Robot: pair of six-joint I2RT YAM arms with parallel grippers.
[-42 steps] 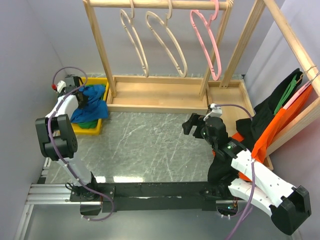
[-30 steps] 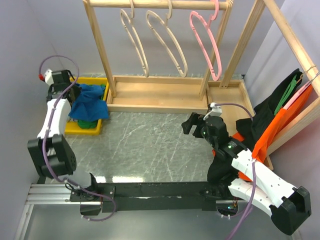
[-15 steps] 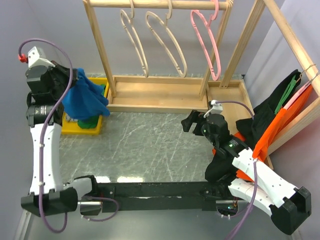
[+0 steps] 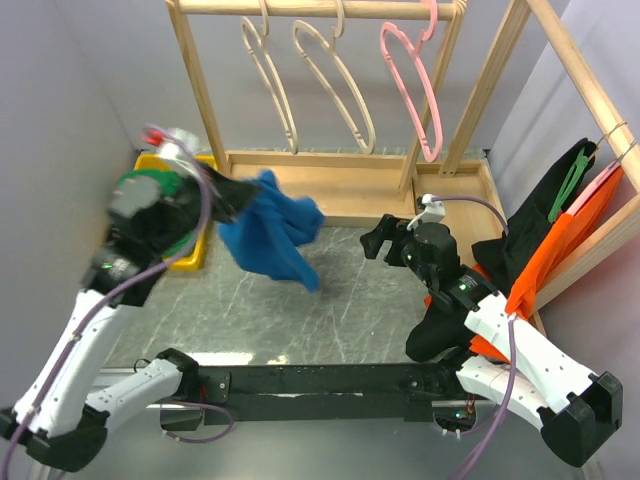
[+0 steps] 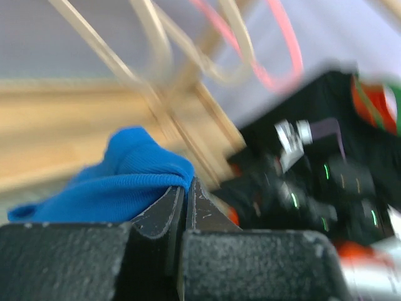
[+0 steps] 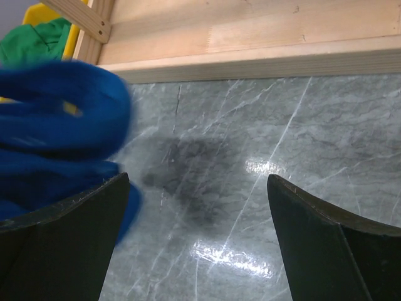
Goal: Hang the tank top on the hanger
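The royal-blue tank top point(image 4: 270, 238) hangs in the air over the left-middle of the table, bunched and trailing down to the right. My left gripper point(image 4: 228, 196) is shut on its upper edge; in the left wrist view the jaws are pressed together on blue fabric point(image 5: 119, 182). The tank top shows blurred at the left of the right wrist view point(image 6: 59, 125). My right gripper point(image 4: 378, 242) is open and empty, low over the table, right of the tank top. Two pale beige hangers point(image 4: 335, 85) hang on the rack rail.
A pink hanger point(image 4: 415, 85) hangs right of the beige ones on the wooden rack point(image 4: 320, 195). A yellow bin point(image 4: 190, 258) with a green garment point(image 6: 34, 41) sits at the left. Orange and black clothes point(image 4: 560, 240) hang on a second rack at the right.
My left arm has lifted the tank top out of the yellow bin and swung it right, over the table towards the rack. My right gripper has barely moved.
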